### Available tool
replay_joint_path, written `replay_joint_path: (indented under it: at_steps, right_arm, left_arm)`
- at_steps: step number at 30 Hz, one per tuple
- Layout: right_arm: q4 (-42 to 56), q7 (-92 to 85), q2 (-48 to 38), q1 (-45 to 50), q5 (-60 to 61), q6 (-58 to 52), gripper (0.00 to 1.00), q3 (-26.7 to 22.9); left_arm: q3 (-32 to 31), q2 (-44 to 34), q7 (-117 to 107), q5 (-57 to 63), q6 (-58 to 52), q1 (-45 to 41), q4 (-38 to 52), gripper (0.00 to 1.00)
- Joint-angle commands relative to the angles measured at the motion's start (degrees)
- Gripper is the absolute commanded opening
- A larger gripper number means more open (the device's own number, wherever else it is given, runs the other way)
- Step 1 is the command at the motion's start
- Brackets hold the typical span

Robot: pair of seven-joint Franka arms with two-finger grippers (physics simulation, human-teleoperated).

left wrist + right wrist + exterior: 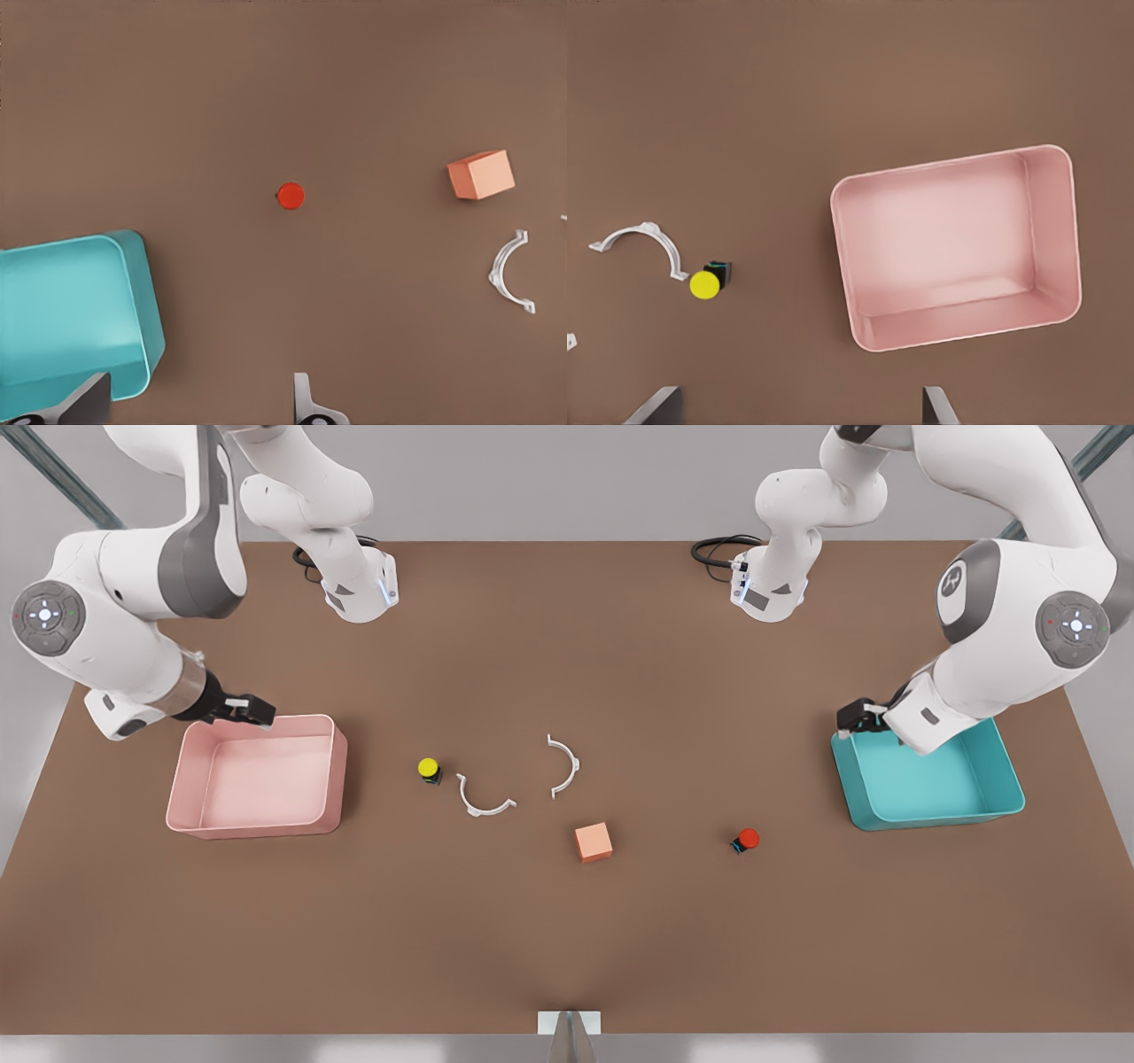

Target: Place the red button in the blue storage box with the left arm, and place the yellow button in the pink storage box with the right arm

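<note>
Both buttons lie on the worktop, each inward from the hand meant for it.

The left hand (858, 717) is held open and empty over the near corner of the blue box (1005, 802); the red button (746, 839) is seen well apart from it, toward the worktop's middle, with the orange cube (594, 841) beyond. The right hand (248, 708) is held open and empty at the rim of the pink box (332, 779); the yellow button (429, 769) lies past that box, just beside a white clip (485, 802). Each button is judged nearer its assigned hand.
</note>
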Motion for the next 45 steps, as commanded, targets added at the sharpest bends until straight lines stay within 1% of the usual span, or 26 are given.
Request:
replay_joint_path:
  at_steps: [1, 2, 3, 4, 5, 6, 7, 9, 10, 12, 13, 15, 16, 17, 19, 21, 25, 29, 30, 31, 33, 34, 36, 40, 43, 45]
  right_arm:
    - [-0.16, -2.08, 0.02, 0.31, 0.49, 2.71, 1.0, 0.05]
    - [-0.16, -2.08, 0.02, 0.13, 0.57, 2.71, 1.0, 0.05]
    - [-0.42, -1.99, 0.1, 0.13, 0.49, 2.71, 1.0, 0.05]
    - [-1.83, -1.9, 0.1, 0.31, 0.66, 2.89, 1.0, 0.05]
    - [-3.41, -1.9, 0.89, 0.66, 0.66, 3.77, 1.0, 0.23]
    - [-3.68, -1.64, 2.83, 0.48, 0.66, 5.26, 1.0, 1.11]
    - [-4.64, -0.68, 4.67, 0.57, 0.75, 7.37, 1.0, 1.72]
    - [-9.38, 3.1, 8.01, 0.57, 0.75, 15.71, 1.0, 4.44]
    - [-10.27, 3.55, 9.42, 0.57, 0.75, 18.09, 1.0, 5.41]
    - [-11.67, 8.2, 12.23, 0.57, 0.75, 22.48, 1.0, 8.75]
    - [-13.96, 10.84, 14.34, 0.57, 0.75, 27.93, 1.0, 10.51]
    - [-16.94, 14.36, 17.24, 0.57, 0.75, 34.0, 1.0, 11.48]
    - [-20.28, 15.32, 17.68, 0.66, 0.75, 39.62, 1.0, 11.92]
    - [-21.96, 16.03, 18.38, 0.66, 0.66, 42.79, 1.0, 12.53]
    - [-22.22, 17.34, 19.7, 0.92, 0.66, 43.06, 1.0, 12.53]
    - [-22.22, 22.52, 21.28, 2.41, 0.66, 45.16, 1.0, 12.88]
    - [-21.87, 31.32, 22.25, 5.84, 0.57, 47.54, 1.0, 12.89]
    - [-22.48, 33.52, 22.6, 6.02, 0.49, 48.15, 1.0, 12.89]
    - [-23.54, 33.52, 22.17, 6.02, 0.49, 48.94, 1.0, 12.89]
    - [-25.03, 33.52, 21.9, 6.02, 0.48, 51.31, 1.0, 12.89]
    - [-26.0, 33.52, 21.81, 5.93, 0.4, 51.67, 1.0, 12.89]
    - [-27.58, 33.52, 21.64, 5.93, 0.4, 53.95, 1.0, 12.89]
    - [-29.08, 33.52, 21.37, 5.93, 0.4, 54.13, 1.0, 12.89]
    - [-31.1, 33.87, 21.37, 6.46, 0.49, 56.59, 1.0, 12.89]
    - [-32.59, 34.66, 21.37, 6.81, 0.49, 58.96, 1.0, 12.89]
    - [-34.0, 34.66, 21.37, 6.81, 0.49, 60.81, 1.0, 12.89]
  left_arm:
    - [-0.03, -0.04, 1.17, 0.12, 3.05, -0.08, 0.07, 1.0]
    - [-0.11, 0.22, 1.08, -0.06, 3.13, -0.26, 0.16, 1.0]
    - [-0.47, 1.53, 0.47, -0.06, 3.92, -2.88, 0.16, 1.0]
    - [-0.47, 4.0, -3.38, 0.03, 7.17, -5.96, 0.16, 1.0]
    - [-0.47, 7.69, -17.09, -0.23, 14.55, -9.39, 0.07, 1.0]
    - [-0.38, 11.03, -24.57, -0.06, 20.18, -11.77, -0.2, 1.0]
    - [-0.38, 13.93, -29.14, -0.06, 22.82, -12.56, -0.37, 1.0]
    - [-0.29, 19.55, -32.58, -0.06, 28.0, -13.27, -0.46, 1.0]
    - [0.06, 20.7, -32.67, -0.06, 29.41, -12.91, -1.95, 1.0]
    - [1.29, 20.79, -32.67, -0.14, 41.1, -12.65, -10.83, 1.0]
    - [1.73, 20.79, -32.49, -0.14, 42.6, -12.39, -12.32, 1.0]
    - [3.14, 20.79, -31.52, -0.06, 42.6, -11.33, -14.61, 1.0]
    - [3.31, 21.23, -31.52, 0.03, 42.68, -11.33, -15.58, 1.0]
    - [3.49, 21.93, -31.52, 0.03, 42.68, -11.25, -15.75, 1.0]
    - [3.84, 21.58, -31.09, 0.47, 46.54, -11.33, -20.31, 1.0]
    - [4.01, 21.58, -30.39, 0.47, 48.22, -11.24, -21.73, 1.0]
    - [4.63, 22.99, -30.12, 0.47, 50.15, -11.51, -21.64, 1.0]
    - [4.63, 25.36, -30.38, 0.65, 50.59, -11.95, -21.55, 1.0]
    - [4.63, 25.62, -30.38, 1.17, 50.59, -11.86, -21.47, 0.98]
    - [4.63, 26.15, -30.3, 1.17, 50.59, -11.77, -21.2, 0.98]
    - [4.63, 26.68, -30.29, 1.17, 50.68, -11.77, -20.32, 0.98]
    - [4.63, 26.68, -30.29, 1.26, 50.68, -11.68, -20.32, 0.91]
    - [4.63, 26.94, -29.94, 1.26, 51.65, -11.68, -20.32, 0.73]
    - [4.63, 26.94, -29.85, 1.26, 51.74, -11.6, -20.32, 0.62]
    - [4.63, 26.94, -29.85, 1.35, 51.74, -11.51, -20.32, 0.51]
    - [4.63, 26.77, -29.85, 1.26, 51.74, -11.42, -20.32, 0.5]
